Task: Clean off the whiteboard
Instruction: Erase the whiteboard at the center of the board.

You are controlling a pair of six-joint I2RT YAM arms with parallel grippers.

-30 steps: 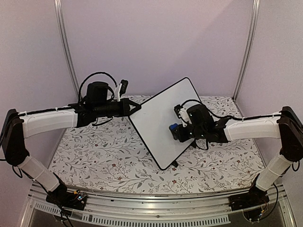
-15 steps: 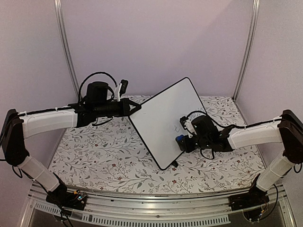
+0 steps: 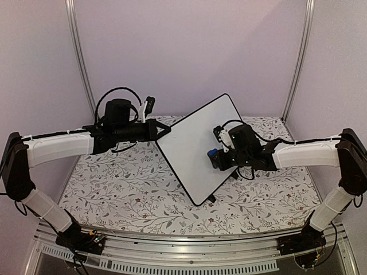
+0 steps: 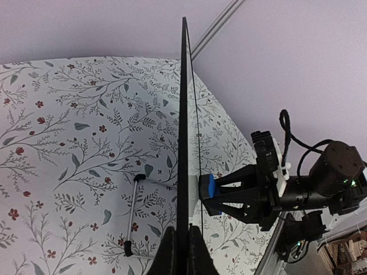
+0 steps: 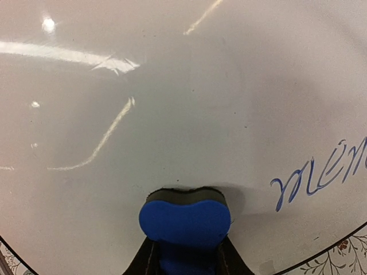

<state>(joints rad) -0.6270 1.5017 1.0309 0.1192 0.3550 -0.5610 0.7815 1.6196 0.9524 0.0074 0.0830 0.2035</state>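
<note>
Whiteboard (image 3: 195,149) is up off the flat, tilted steeply over the far middle of the tabletop (image 3: 126,189), its lowest corner coming down near the tabletop's centre and its top corner toward the far edge. The left fingers (image 4: 169,258) are clenched on its thin black rim at the left-hand corner, holding it edge-on in the left wrist view. The right fingers (image 5: 146,260) are clamped around a blue eraser (image 5: 184,220), whose dark pad is pressed flat against the white face. Progress, as I judge it: most of the face near the eraser reads clean, only glare streaks and a faint smear or two. A bit of blue cursive writing (image 5: 321,175) is left close to the board's rim, just beside the eraser, untouched. So the job is partly done, with at least that patch left; I can't tell about the rest of the face from here. Materials: the board is hard, glossy and flat with rounded corners and a slim black border. The eraser is a small rounded block, blue plastic top over a dark felt-like layer. A thin wire stand (image 4: 132,215) with black tips hangs behind the board. The tabletop wears a matte floral-print cover, grey leaves and small red flowers.
</note>
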